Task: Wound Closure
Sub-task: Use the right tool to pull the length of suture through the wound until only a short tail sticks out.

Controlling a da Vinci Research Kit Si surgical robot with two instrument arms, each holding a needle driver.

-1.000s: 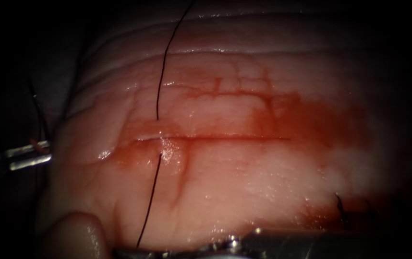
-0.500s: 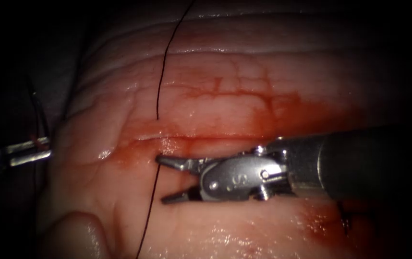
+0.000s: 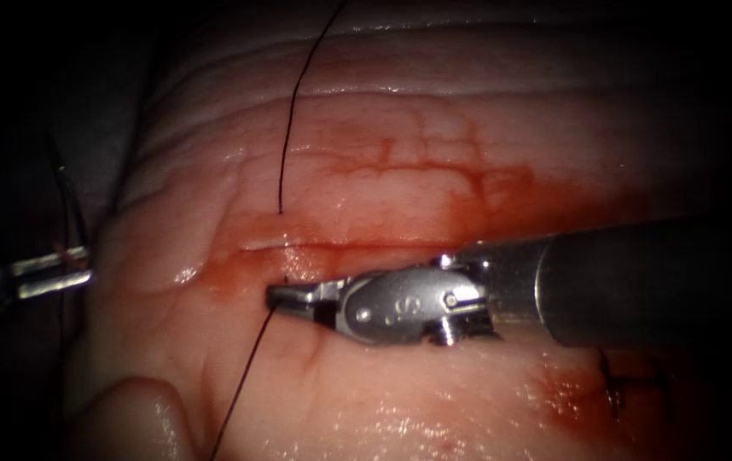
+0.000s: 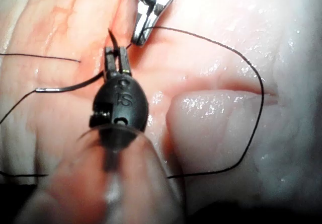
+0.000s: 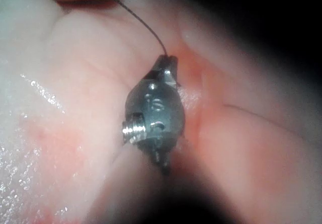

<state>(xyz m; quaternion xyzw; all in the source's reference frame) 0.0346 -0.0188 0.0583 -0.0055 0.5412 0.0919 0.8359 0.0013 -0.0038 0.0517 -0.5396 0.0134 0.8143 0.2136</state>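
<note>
The tissue has a horizontal cut. Dark thread enters the tissue just above the cut's left end, comes out just below it and trails down. My right tool is shut on this thread where it leaves the tissue; the right wrist view shows its jaws pinching the thread. My left tool waits off the tissue's left edge, shut on the curved needle nearer its pointed end. In the left wrist view the needle is outside the tissue, across the left tool, near the right tool.
Red fluid stains the tissue around the cut and to its right. Short dark thread ends stick up at the lower right. A rounded fold of tissue bulges at the lower left. A long loop of thread lies over the tissue.
The right tool came up from the bottom edge with open jaws, reached the thread below the cut and shut on it, bending the thread. The left tool stayed put with the needle.
</note>
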